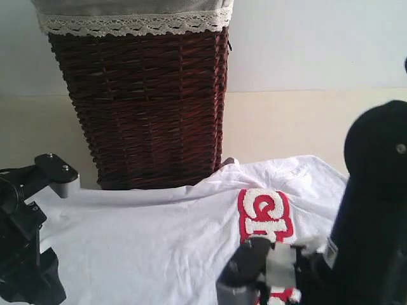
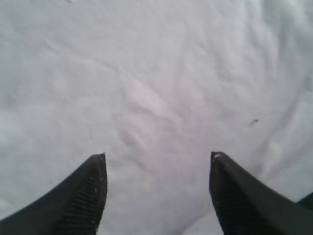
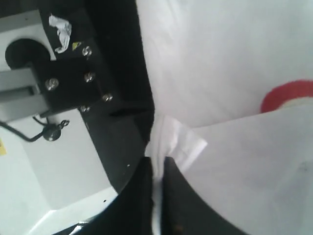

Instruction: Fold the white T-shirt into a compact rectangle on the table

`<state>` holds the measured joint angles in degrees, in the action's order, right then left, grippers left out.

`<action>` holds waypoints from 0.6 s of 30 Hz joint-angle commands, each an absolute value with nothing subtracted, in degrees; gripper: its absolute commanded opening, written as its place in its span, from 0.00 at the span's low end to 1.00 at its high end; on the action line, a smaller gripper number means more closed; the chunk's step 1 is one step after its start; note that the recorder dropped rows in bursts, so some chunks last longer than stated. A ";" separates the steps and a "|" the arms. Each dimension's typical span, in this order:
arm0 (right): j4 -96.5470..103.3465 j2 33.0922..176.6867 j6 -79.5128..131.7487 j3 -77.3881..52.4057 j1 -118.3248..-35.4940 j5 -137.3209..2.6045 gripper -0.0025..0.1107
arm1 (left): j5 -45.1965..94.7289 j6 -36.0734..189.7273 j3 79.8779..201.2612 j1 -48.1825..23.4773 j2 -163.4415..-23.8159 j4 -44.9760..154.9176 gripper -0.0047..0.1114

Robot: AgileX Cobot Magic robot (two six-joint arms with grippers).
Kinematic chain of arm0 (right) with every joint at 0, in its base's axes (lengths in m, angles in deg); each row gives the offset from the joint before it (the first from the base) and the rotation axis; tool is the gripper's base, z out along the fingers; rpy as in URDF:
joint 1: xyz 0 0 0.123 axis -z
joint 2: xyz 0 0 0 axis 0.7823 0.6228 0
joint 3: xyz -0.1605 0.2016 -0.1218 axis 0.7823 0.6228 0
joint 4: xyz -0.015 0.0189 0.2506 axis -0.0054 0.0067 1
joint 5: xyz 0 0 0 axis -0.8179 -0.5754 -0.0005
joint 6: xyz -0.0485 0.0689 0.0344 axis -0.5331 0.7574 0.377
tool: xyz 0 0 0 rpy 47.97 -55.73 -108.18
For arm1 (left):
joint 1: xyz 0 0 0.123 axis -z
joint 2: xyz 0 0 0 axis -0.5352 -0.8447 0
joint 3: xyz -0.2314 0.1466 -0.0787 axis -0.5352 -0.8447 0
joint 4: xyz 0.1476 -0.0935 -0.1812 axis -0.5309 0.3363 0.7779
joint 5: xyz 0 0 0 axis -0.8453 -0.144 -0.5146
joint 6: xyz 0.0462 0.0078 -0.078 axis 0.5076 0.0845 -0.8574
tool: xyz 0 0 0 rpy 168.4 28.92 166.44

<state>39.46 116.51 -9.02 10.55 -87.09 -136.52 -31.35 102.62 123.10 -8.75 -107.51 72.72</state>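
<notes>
White T-shirt — thin, limp, light, likely to sag; grip hems. Right pincer clamped on its edge — left pincer spread wide, empty.

Place: looks like a robot lab bench, dressed as a laundry corner.
Lab signs: left arm, right arm, cream table, blank wall, bolted rig with yellow sticker.
Home touch: wicker basket, lace liner.
</notes>
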 commanded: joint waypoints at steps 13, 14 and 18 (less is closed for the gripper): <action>23.55 104.26 1.73 15.96 -96.51 -134.86 0.49 | -33.69 102.51 122.82 -8.41 -107.00 65.90 0.56; 18.26 104.26 4.11 15.96 -96.51 -133.55 0.49 | -32.01 102.77 122.82 -8.41 -107.00 62.82 0.56; 2.26 104.26 13.97 15.96 -96.51 -129.97 0.49 | -27.04 104.95 122.82 -8.41 -107.00 45.58 0.56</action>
